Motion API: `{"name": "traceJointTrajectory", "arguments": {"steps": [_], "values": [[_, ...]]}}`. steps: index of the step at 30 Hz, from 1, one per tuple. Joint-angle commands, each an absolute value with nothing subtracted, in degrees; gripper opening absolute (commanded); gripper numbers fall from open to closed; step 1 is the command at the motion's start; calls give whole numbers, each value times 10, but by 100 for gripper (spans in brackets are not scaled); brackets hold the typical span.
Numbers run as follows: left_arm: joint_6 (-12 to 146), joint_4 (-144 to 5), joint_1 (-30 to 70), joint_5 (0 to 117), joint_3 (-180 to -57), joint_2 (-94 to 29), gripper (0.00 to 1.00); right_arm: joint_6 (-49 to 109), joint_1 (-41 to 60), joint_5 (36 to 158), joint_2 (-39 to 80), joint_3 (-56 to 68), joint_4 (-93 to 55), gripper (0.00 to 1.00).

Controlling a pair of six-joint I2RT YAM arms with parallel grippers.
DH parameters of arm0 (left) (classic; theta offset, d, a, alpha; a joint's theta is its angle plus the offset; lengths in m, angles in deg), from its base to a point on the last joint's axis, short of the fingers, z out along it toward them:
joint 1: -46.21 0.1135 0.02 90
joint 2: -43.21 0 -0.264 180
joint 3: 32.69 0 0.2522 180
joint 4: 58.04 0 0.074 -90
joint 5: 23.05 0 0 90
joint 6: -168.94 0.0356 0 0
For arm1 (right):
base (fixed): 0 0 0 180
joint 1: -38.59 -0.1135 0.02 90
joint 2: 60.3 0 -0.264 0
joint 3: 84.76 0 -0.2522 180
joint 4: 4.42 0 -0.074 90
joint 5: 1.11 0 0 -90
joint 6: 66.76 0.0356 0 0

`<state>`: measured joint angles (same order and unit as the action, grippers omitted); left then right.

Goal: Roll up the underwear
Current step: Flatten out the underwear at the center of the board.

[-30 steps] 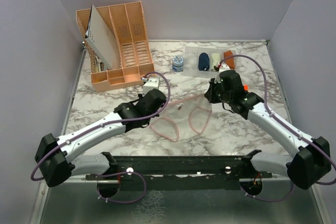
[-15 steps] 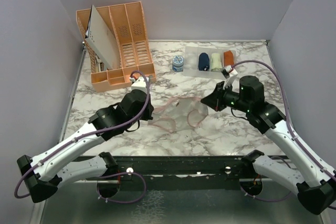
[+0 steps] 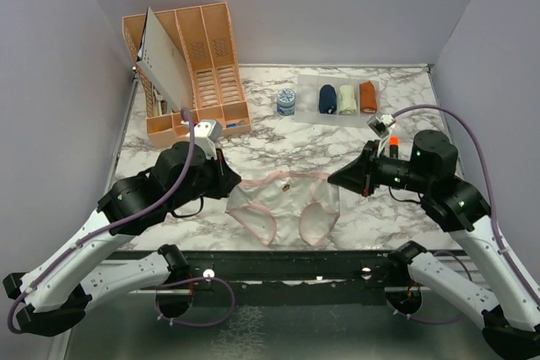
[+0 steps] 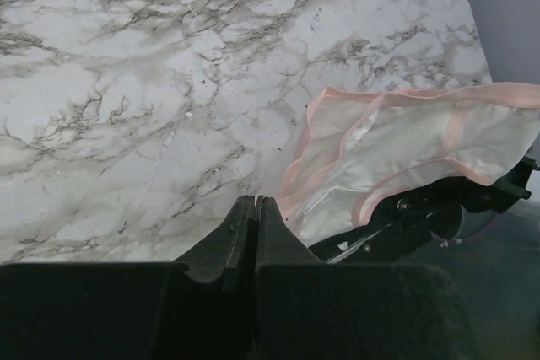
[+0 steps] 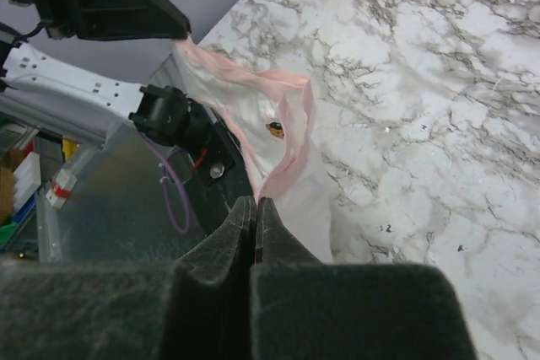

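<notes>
1. The pink-edged underwear is held spread out between the two grippers, over the near middle of the marble table.
2. The left gripper is seen at the left corner of the waistband. Its jaws are pressed fully together, and the pink edging is pinched at their tips.
3. The right gripper is seen at the opposite corner. Its jaws are likewise closed tight, and the pink edging is caught between their tips.
4. The waistband is drawn in a shallow line from one gripper to the other. The two leg openings hang below it as pink-rimmed loops toward the near edge of the table. Whether the lower cloth touches the table cannot be told.
5. A small dark tag is seen on the cloth just under the middle of the waistband.
6. The navy underwear is found rolled up at the far side of the table, well apart from both grippers.
7. It is laid in a clear tray in a row with a cream bundle just beside it and a rust-orange bundle at the right end.
8. A small blue-and-white jar is placed just left of that tray.
9. An orange organizer is set at the far left corner, with a grey board leaned inside it.
</notes>
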<state>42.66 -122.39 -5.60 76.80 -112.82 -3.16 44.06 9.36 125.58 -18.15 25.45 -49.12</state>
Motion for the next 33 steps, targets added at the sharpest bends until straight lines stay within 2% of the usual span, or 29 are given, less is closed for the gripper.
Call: {"name": "traceJointTrajectory", "arguments": {"steps": [1,5,12,16,21,22,23,24,25,26,28,30,33], "values": [[406,-1289,-55,810,-1131,-98,0,456,95,1157,-102,248,-539,1],[417,-1223,-49,901,-1090,-193,0,459,96,1030,45,254,-515,1],[468,-1033,38,932,-1028,-343,0,428,97,914,248,245,-392,1],[489,-959,68,936,-1010,-373,0,413,97,892,323,203,-382,0],[530,-927,102,919,-1011,-396,0,404,97,842,360,183,-378,2],[538,-927,106,919,-1014,-403,5,400,97,834,367,179,-379,7],[544,-927,110,918,-1017,-411,12,394,98,827,374,174,-381,18],[550,-929,114,917,-1020,-420,23,388,97,820,379,169,-383,35],[553,-936,118,922,-1025,-428,32,384,97,815,379,169,-378,47],[549,-945,122,933,-1032,-434,42,383,97,806,376,170,-372,54],[544,-961,129,952,-1040,-436,63,382,98,784,363,171,-364,63],[540,-970,136,962,-1044,-427,77,380,97,772,346,168,-364,64],[549,-972,141,940,-1046,-402,81,383,98,823,316,180,-348,64]]}}
